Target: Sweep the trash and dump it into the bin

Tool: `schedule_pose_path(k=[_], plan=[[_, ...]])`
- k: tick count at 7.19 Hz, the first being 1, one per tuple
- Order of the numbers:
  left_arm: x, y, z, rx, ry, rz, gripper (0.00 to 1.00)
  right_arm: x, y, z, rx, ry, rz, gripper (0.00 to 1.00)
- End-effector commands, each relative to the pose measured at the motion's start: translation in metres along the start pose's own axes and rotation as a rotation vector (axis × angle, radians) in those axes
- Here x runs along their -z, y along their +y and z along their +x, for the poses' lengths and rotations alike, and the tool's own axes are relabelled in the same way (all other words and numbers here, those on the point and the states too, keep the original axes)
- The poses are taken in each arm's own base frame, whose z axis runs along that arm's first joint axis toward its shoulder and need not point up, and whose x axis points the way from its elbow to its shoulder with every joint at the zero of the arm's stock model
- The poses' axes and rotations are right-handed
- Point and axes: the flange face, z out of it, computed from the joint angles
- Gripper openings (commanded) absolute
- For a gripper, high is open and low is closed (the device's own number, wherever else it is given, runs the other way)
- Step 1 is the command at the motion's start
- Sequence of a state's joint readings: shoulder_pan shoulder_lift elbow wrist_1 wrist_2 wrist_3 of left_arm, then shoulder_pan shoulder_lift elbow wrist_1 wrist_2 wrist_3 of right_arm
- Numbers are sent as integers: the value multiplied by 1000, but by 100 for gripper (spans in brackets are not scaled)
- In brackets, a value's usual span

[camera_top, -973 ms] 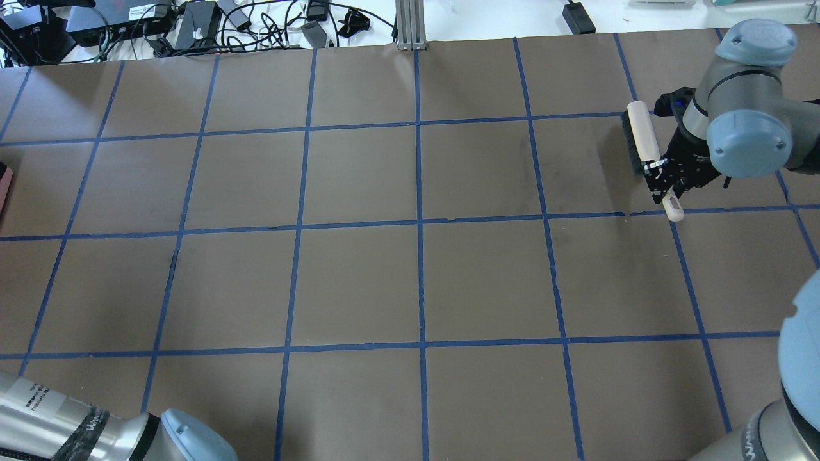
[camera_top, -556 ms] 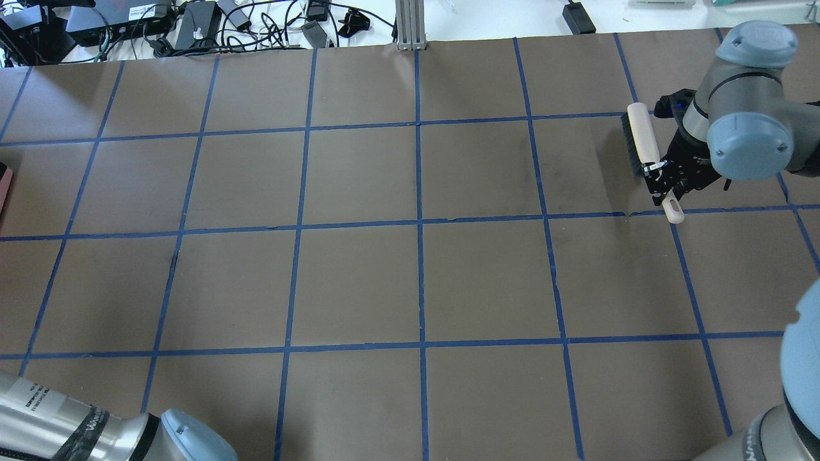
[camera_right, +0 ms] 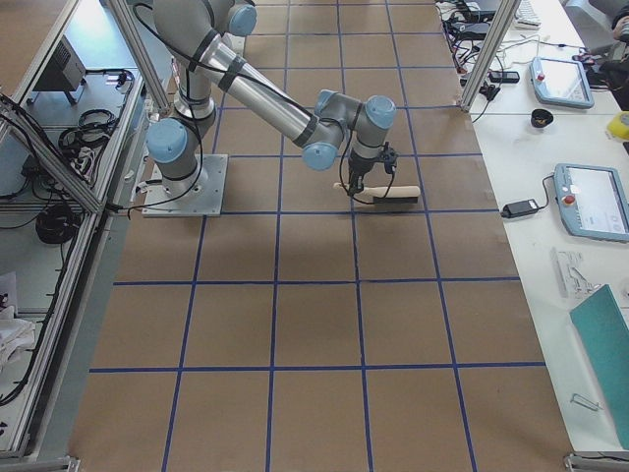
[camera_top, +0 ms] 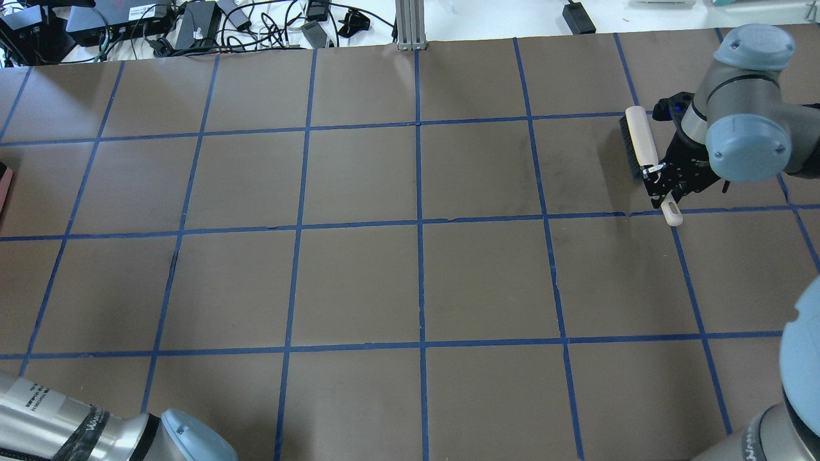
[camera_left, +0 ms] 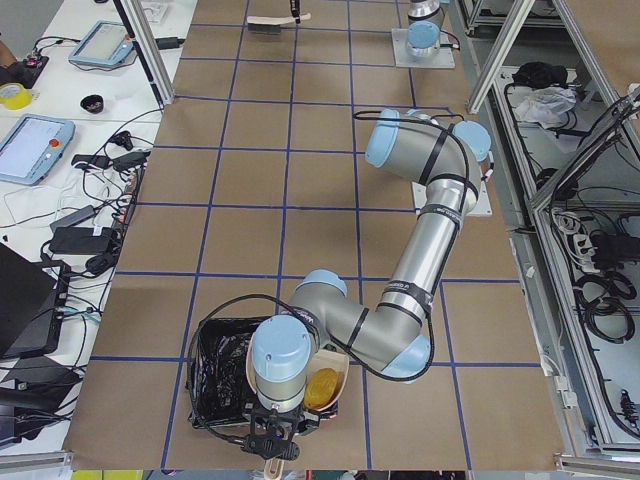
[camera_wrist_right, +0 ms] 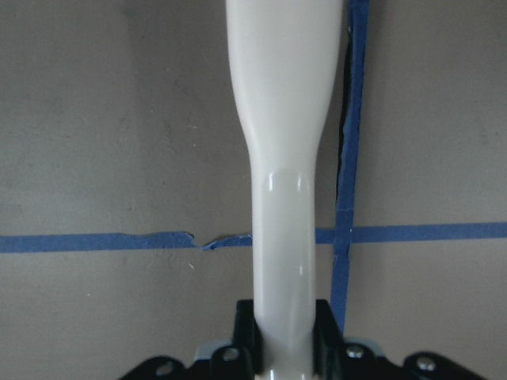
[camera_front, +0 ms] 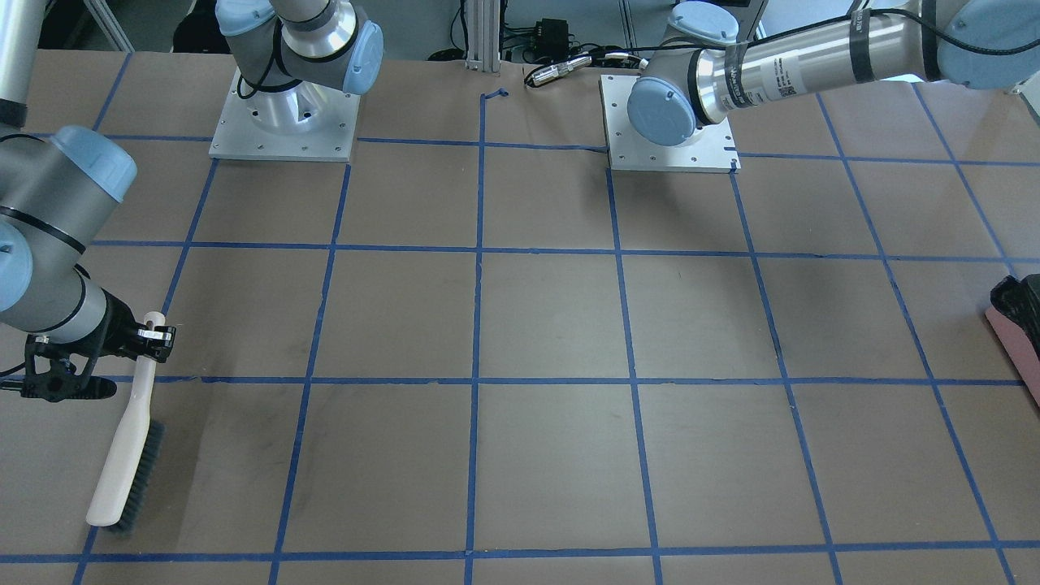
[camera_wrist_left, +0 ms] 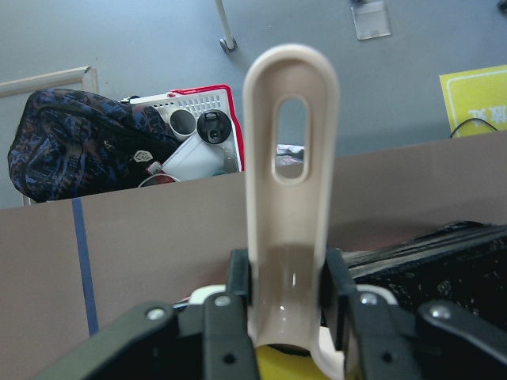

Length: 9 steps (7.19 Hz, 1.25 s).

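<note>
My right gripper (camera_top: 660,182) is shut on the cream handle of a black-bristled brush (camera_top: 640,141), at the table's right side; the brush (camera_front: 126,463) lies low over the paper. The wrist view shows the handle (camera_wrist_right: 285,158) running straight out from the jaws. My left gripper (camera_wrist_left: 287,285) is shut on the beige dustpan handle (camera_wrist_left: 289,158). In the exterior left view the dustpan (camera_left: 335,372) sits tilted beside the bin (camera_left: 215,385), a black-bagged container, and holds a golden-yellow piece of trash (camera_left: 320,388). The bin's pink side (camera_front: 1016,345) shows at the table edge.
The brown paper table (camera_top: 416,282) carries a blue tape grid. Cables and power bricks (camera_top: 192,25) lie along the far edge. On the floor beyond the table edge stand a dark bag (camera_wrist_left: 87,150) and a red-rimmed basket (camera_wrist_left: 198,127).
The right arm has shifted very slightly, and the brush with it. The left arm's elbow at the bottom left has not moved.
</note>
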<state>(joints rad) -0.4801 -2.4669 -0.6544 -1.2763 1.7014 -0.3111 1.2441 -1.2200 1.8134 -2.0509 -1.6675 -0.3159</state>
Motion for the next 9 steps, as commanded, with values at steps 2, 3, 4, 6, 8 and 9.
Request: schedule_pose_path(k=[2,3,4,6,8,9], plan=[[-39,6,-10,-64,-145,-28,0,-1,0,0,0,-2,0,34],[-37,12,-15,-121,-188,-87,0,0,0,0,1,-1,3,40],[-30,11,-19,-136,-203,-90,0,4,1,0,1,2,10,49],[-29,11,-17,-138,-201,-89,0,4,1,0,-1,1,9,53],[-27,12,-19,-142,-201,-91,0,4,1,0,1,1,9,54],[-28,14,-20,-149,-206,-112,0,4,1,0,1,2,10,55]])
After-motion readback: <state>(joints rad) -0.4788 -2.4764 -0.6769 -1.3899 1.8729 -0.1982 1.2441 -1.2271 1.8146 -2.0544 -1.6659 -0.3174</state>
